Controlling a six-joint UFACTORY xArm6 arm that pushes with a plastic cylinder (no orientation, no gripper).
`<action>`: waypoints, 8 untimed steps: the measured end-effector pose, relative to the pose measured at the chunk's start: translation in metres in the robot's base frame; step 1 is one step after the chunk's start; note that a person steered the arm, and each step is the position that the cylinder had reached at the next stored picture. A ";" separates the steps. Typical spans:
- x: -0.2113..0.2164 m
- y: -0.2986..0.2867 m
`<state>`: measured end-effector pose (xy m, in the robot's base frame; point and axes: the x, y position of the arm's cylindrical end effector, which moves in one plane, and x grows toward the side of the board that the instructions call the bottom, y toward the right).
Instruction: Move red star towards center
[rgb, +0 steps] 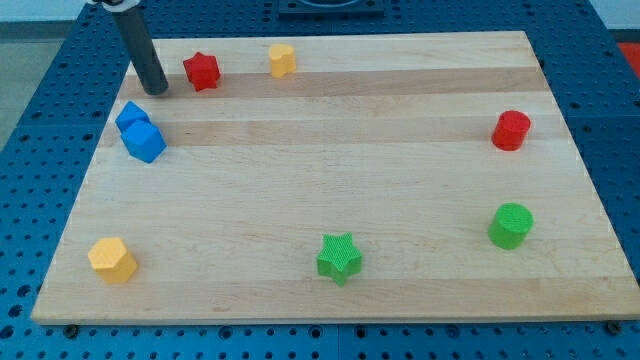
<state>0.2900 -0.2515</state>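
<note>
The red star (201, 70) lies near the view's top left of the wooden board (330, 190). My tip (155, 90) rests on the board just left of the red star, with a small gap between them. The rod rises from it toward the view's top left. Two blue blocks lie just below my tip: a smaller blue block (131, 116) and a blue cube (145, 141), touching each other.
A yellow block (283, 60) lies right of the red star at the top edge. A red cylinder (511, 130) and a green cylinder (511, 225) are at the right. A green star (339, 258) is at bottom centre. A yellow hexagonal block (112, 260) is at bottom left.
</note>
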 end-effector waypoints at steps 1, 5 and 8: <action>-0.039 0.017; 0.029 0.143; 0.096 0.303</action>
